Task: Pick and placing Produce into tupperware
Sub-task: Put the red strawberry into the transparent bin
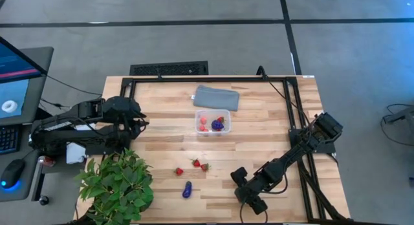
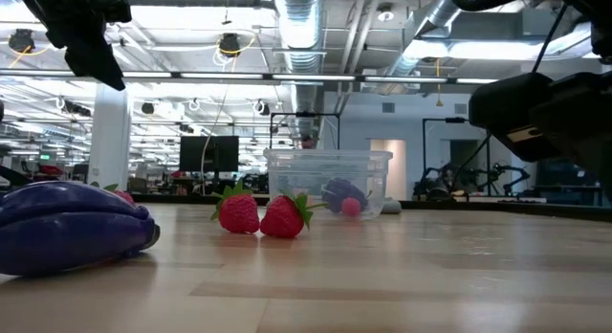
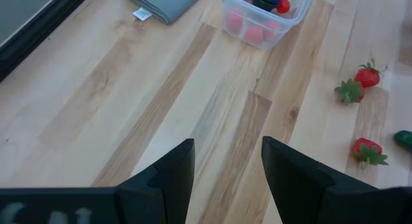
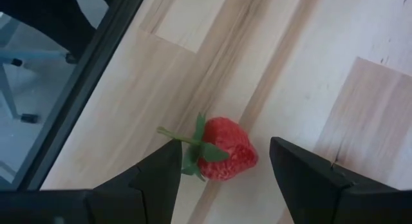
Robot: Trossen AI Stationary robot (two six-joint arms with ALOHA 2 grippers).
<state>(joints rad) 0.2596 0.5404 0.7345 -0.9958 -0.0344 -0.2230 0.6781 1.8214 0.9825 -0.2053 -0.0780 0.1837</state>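
Observation:
The clear tupperware [image 1: 213, 122] stands mid-table with red and pink fruits and one purple piece inside; it also shows in the low view [image 2: 328, 184] and the left wrist view [image 3: 267, 15]. Three strawberries [image 1: 196, 165] and a purple piece [image 1: 187, 189] lie on the wood nearer the near edge. My right gripper [image 4: 225, 150] is open near the table's near edge, its fingers on either side of a lone strawberry [image 4: 224, 153] lying on the table, not touching it. My left gripper [image 3: 226, 143] is open, hovering over bare wood at the table's left.
A grey-blue pad [image 1: 217, 97] lies just beyond the tupperware. A leafy green plant [image 1: 116, 186] fills the near left corner. A black frame [image 1: 294, 102] runs along the table's far and right edges. Bare wood lies between the tupperware and my right gripper [image 1: 251, 200].

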